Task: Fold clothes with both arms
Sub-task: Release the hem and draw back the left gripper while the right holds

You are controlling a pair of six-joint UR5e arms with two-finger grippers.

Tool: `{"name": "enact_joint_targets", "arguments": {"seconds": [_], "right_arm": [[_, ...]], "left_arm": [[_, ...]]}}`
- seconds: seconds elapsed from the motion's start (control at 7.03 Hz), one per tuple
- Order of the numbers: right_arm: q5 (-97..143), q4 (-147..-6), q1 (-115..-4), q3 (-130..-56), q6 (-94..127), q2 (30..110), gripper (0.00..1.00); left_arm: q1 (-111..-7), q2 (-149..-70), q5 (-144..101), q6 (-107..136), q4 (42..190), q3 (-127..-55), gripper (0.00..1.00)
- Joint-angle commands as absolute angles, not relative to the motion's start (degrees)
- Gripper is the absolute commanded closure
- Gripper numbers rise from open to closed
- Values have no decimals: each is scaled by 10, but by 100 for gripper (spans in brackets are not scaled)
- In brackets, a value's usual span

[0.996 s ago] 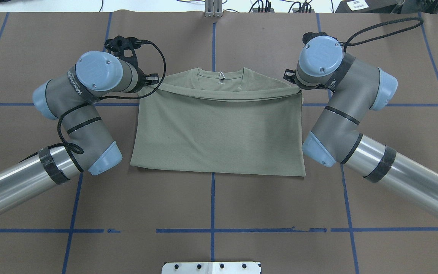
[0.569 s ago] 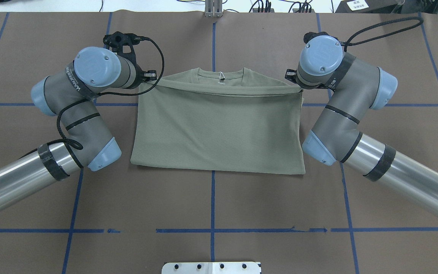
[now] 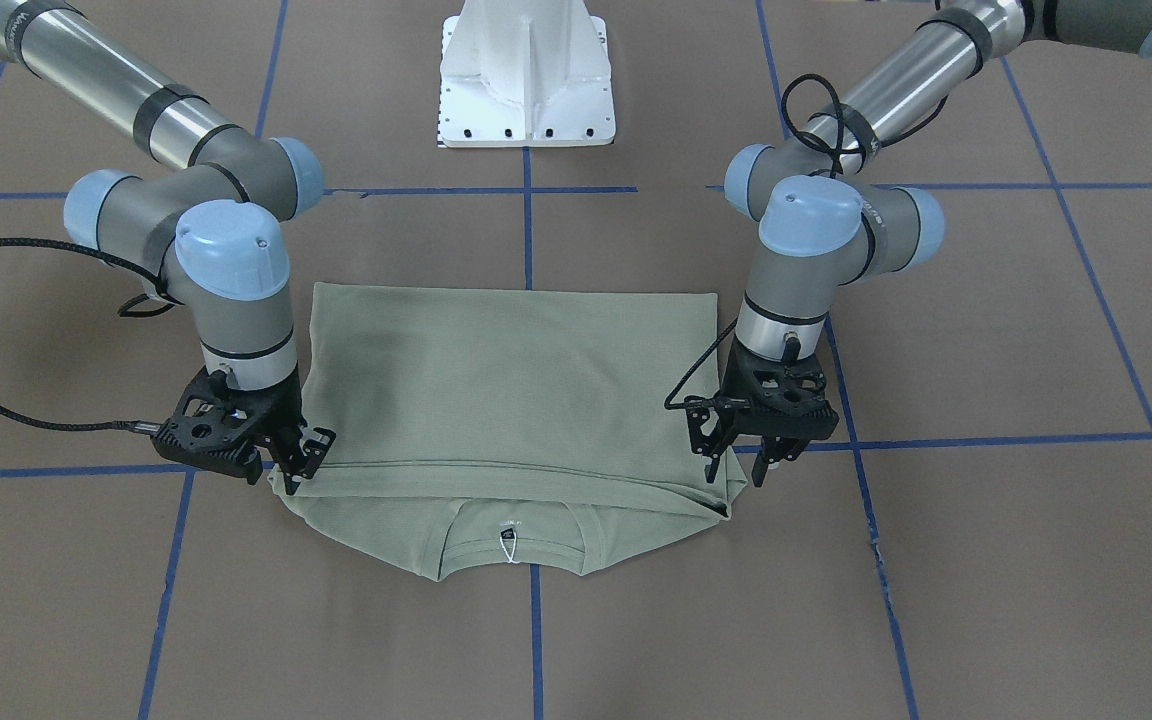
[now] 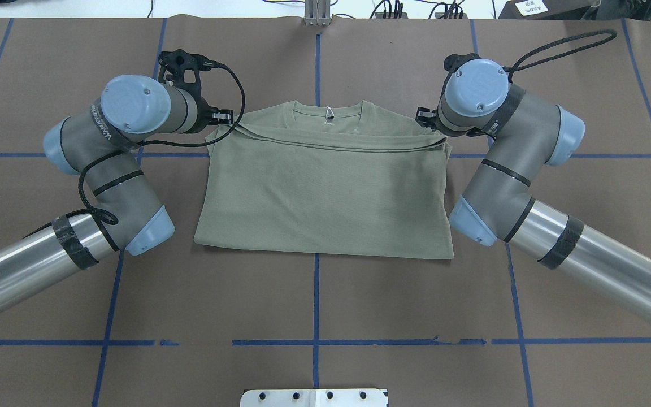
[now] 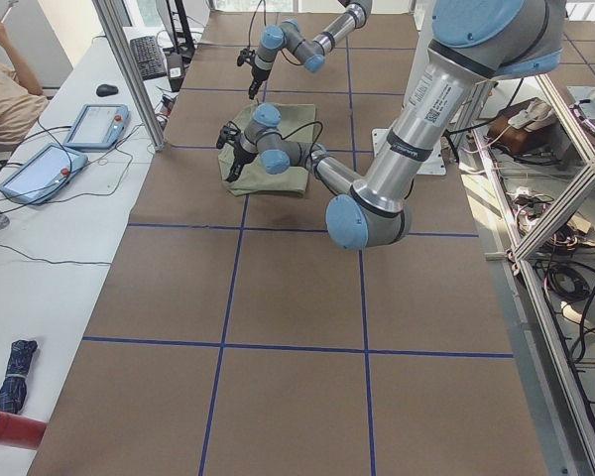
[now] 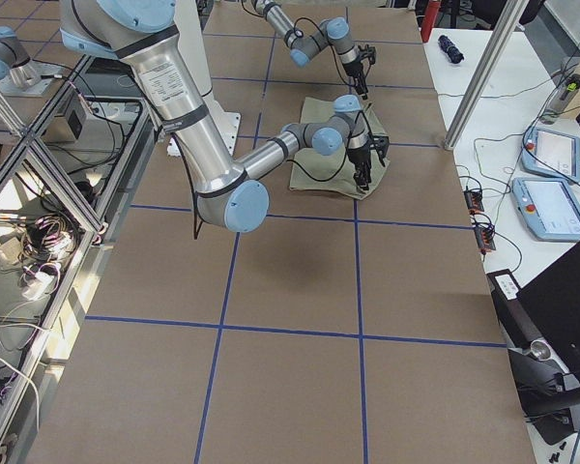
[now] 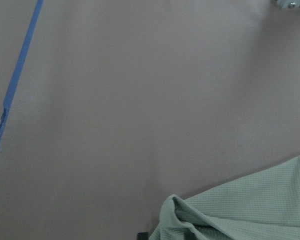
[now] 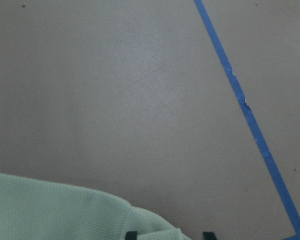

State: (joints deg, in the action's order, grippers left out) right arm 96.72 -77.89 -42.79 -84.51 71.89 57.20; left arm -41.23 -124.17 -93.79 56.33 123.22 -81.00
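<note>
Two corners of the sage-green shirt are being released, one by each tool, now that the hem edge is laid as a straight line near the collar. The left tool is opening at the corner at the shirt's left side, and the right tool is opening at the opposite corner. The shirt is spread on the brown tabletop between the arms, folded over itself, with the ribbed neck and white label loop left uncovered beyond the carried edge. Even tension between both grips is no longer necessary, since the hem edge is already laid down
</note>
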Motion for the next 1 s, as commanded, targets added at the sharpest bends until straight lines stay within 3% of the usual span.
{"name": "enact_joint_targets", "arguments": {"seconds": [0.0, 0.28, 0.57, 0.85], "right_arm": [[1002, -774, -435, -880, 686, 584, 0], [1001, -773, -434, -887, 687, 584, 0], [1001, -772, -433, -888, 689, 584, 0], [1001, -772, -433, -888, 691, 582, 0]], "left_arm": [[-405, -1177, -969, 555, 1250, -896, 0], [-358, -1086, -968, 610, 1264, -995, 0], [-303, -1054, -953, 685, 1302, -1000, 2], [-261, -1012, -920, 750, 1355, -999, 14]]}}
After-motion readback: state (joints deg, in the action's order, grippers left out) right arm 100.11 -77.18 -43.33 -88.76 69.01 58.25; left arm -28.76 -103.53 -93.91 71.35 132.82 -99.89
